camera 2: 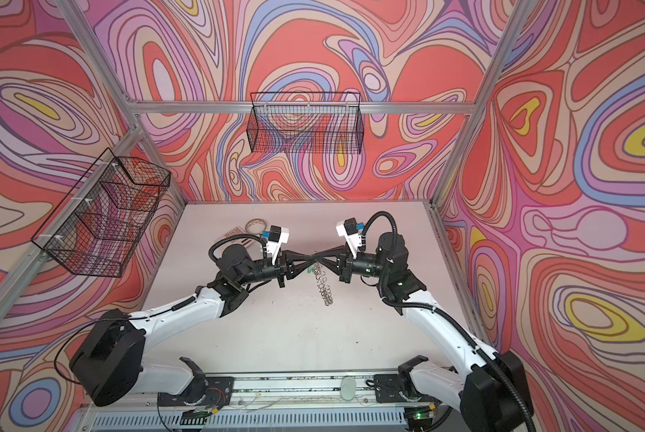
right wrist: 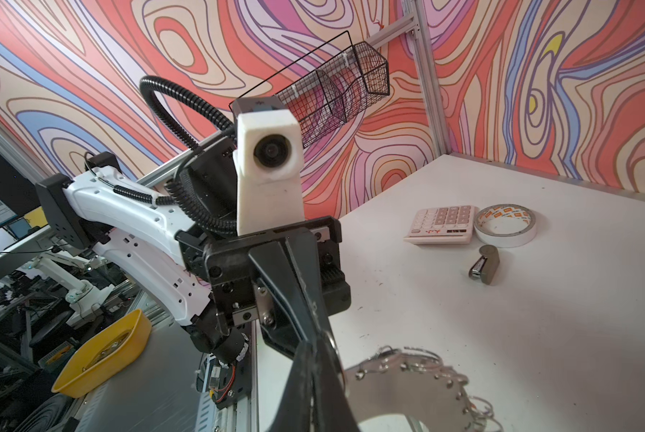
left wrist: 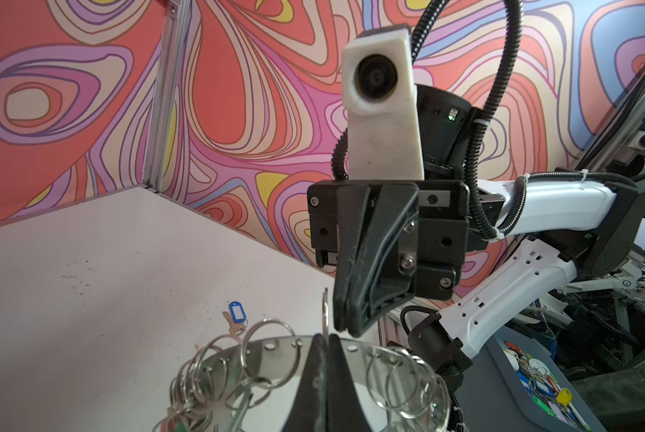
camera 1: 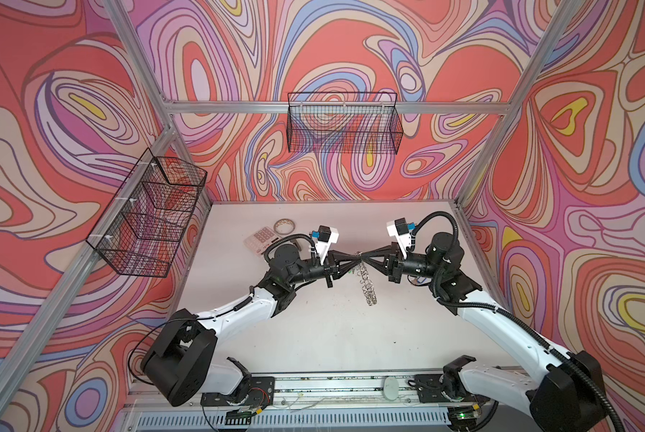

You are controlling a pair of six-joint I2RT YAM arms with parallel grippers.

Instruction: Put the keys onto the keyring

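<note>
Nose to nose over the middle of the white table [camera 1: 313, 336], that's how the two arms stand! The left gripper [camera 1: 355, 257] has its black jaws clamped tight on the top edge of the keyring [camera 1: 366, 281], a flat grey metal disc with a wide round hole and a fringe of wire loops. In both top views the disc hangs on edge below the meeting fingertips. From the left wrist, one wire loop [left wrist: 325, 312] stands straight up between the left fingers [left wrist: 313, 377], and the shiny disc spreads out to either side of them. The right gripper [camera 1: 364, 257] faces it from the opposite side, jaws pressed together, its tip just beside that upright loop. Whether it has pinched the loop or the rim cannot be told. Down on the table, apart from the ring, lies a small silver key with a blue plastic tag [left wrist: 236, 318]. Toward the far left of the table sit a pale calculator [right wrist: 440, 224], a white roll of tape [right wrist: 507, 224] and a small grey-green stapler-like object [right wrist: 485, 263].
</note>
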